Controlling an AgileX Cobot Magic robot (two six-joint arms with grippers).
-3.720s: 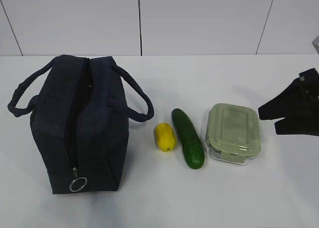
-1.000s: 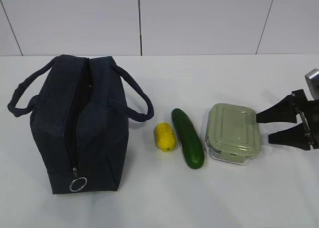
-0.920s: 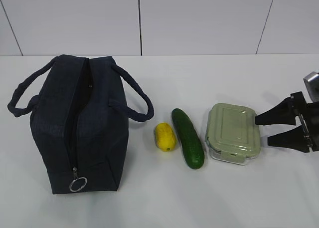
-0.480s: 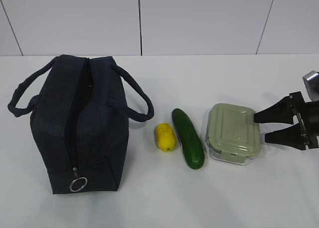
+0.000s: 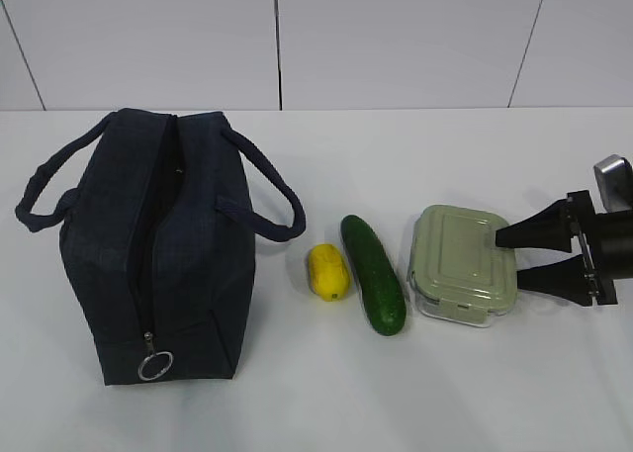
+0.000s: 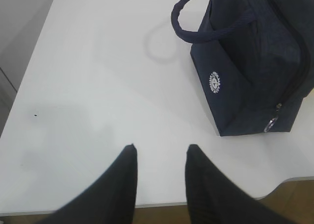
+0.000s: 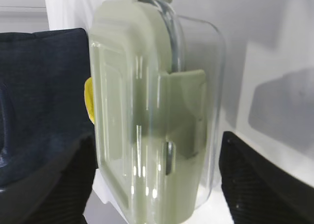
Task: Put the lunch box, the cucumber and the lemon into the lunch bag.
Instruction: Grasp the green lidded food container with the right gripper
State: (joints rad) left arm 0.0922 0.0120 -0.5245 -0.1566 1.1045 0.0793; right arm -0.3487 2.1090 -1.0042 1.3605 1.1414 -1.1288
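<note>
Navy fabric, lunch bag: my landmark; it stands on the white counter, boxy and soft-walled, with two loop handles. I judge it will sag if pushed. Its top zipper looks parted, showing a dark slot, with a metal ring pull at the near end.
Lunch box: well to the right of the bag, furthest from it in the row, flat on the counter. Clear rigid walls, pale sage lid with snap tabs, rounded corners. I judge it the heaviest and most slippery item, and breakable if the walls are glass. I would take it across the short width, pads low on the walls and clear of the tabs.
Cucumber: between lemon and lunch box, well right of the bag. Smooth, dark green, slightly curved, firm. I expect it to roll; best gripped at mid-length.
Lemon: nearest the bag, just right of it. Small, oval, bright yellow, light, likely to squirt out of a poor pinch.
Right gripper: jaws spread, one on each side of the box's far end; I cannot tell whether they touch it.
Left gripper: left of the bag, above bare counter, jaws parted and holding nothing.
</note>
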